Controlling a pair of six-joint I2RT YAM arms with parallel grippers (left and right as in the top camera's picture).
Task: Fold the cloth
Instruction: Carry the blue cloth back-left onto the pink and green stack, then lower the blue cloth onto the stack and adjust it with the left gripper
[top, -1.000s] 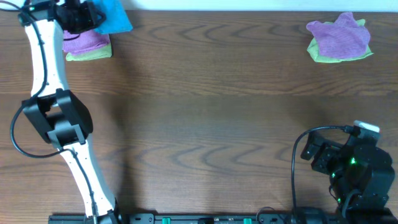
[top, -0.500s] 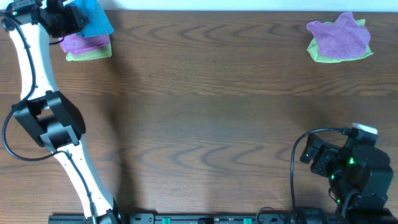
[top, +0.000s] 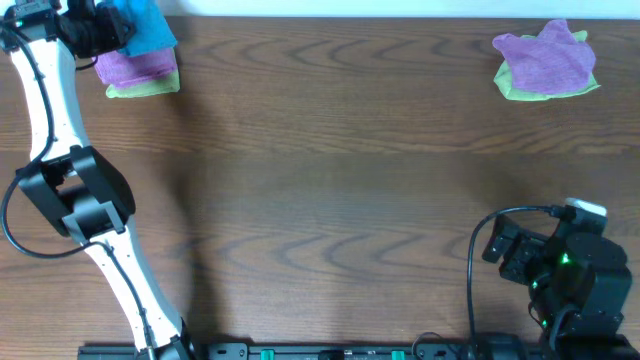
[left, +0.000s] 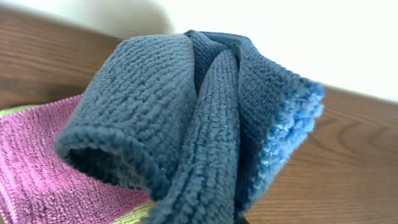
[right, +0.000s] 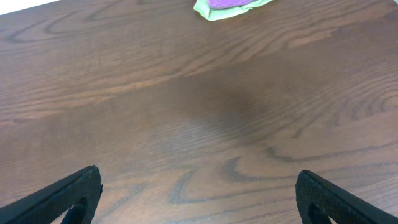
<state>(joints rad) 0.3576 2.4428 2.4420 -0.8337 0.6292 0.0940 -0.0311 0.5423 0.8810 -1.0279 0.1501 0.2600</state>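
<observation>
The sky-blue cloth (top: 145, 30) hangs bunched from my left gripper (top: 105, 28) at the far left corner of the table, above a purple and lime-green stack. In the left wrist view the cloth (left: 205, 118) fills the frame in loose folds and hides the fingers. My right gripper (top: 510, 250) rests at the near right, far from the cloth. Its fingers (right: 199, 199) are spread wide over bare wood, with nothing between them.
A folded purple cloth on a lime-green one (top: 140, 72) lies under the left gripper; it also shows in the left wrist view (left: 43, 168). A crumpled purple cloth on a green one (top: 545, 62) lies at the far right, its edge in the right wrist view (right: 230, 6).
My left gripper has carried the blue cloth further left and toward the far corner, over the purple and green stack. The right arm has not moved.
</observation>
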